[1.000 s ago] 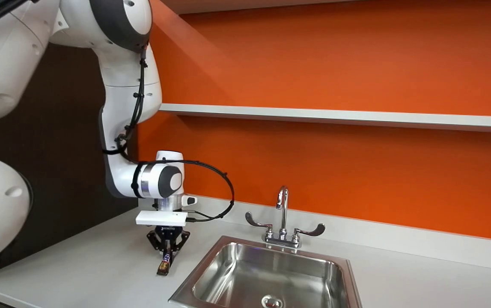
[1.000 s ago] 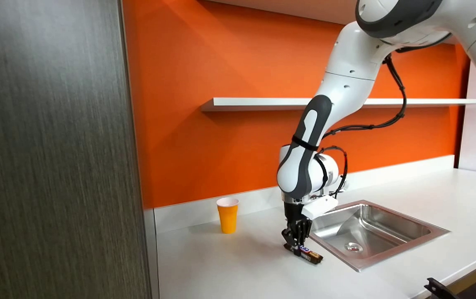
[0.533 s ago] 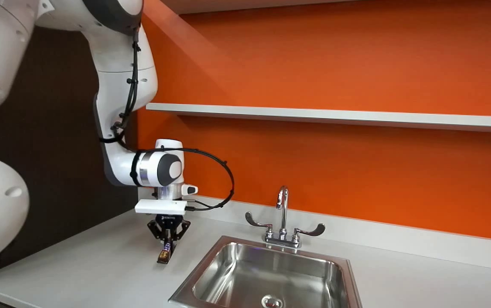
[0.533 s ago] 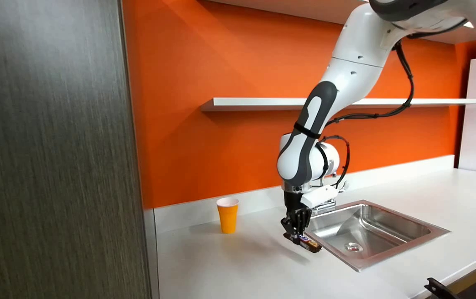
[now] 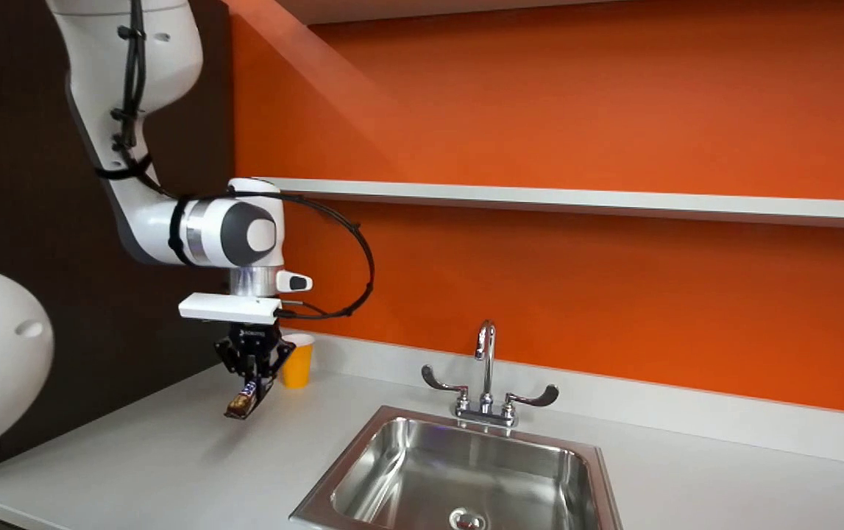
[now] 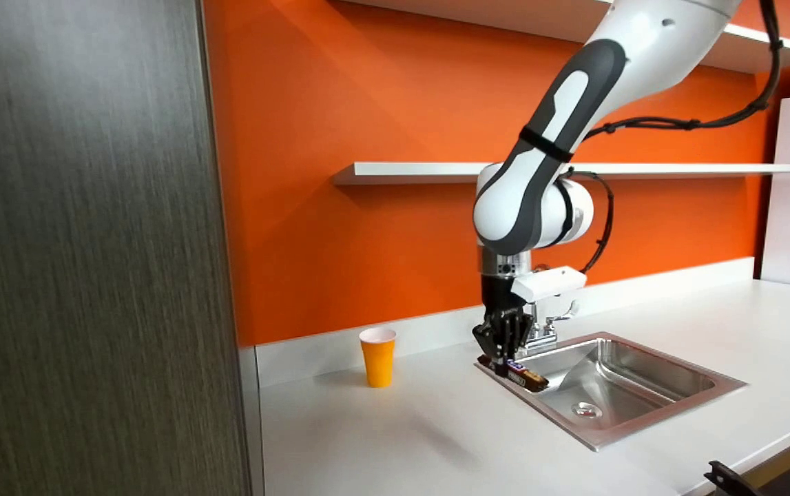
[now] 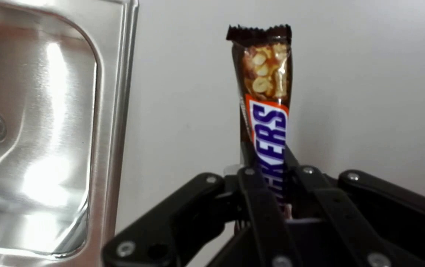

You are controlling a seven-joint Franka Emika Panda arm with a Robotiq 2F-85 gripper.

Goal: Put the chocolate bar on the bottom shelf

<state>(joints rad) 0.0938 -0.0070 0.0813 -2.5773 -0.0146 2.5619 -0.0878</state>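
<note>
My gripper (image 7: 269,163) is shut on the chocolate bar (image 7: 264,81), a dark Snickers wrapper, gripped across its width near the middle. The bar's peanut-printed end sticks out past the fingers in the wrist view; its other end is hidden behind the gripper. In both exterior views the gripper (image 6: 503,366) holds the bar (image 5: 242,403) (image 6: 527,377) above the countertop, with a soft shadow below it. The bottom shelf (image 5: 576,197) is a long white ledge on the orange wall, well above the bar; it also shows (image 6: 408,170), partly hidden by the arm.
A yellow-orange cup (image 6: 378,359) stands near the backsplash, partly behind the gripper in an exterior view (image 5: 296,366). A steel sink (image 5: 603,482) with a faucet (image 5: 488,361) lies beside the gripper. A dark cabinet panel (image 6: 91,248) stands at one side. A higher shelf (image 6: 773,48) hangs above.
My gripper has lifted the chocolate bar from the countertop into the air, the bar staying in its grasp. It also shifted sideways, bringing the cup into view behind it.
</note>
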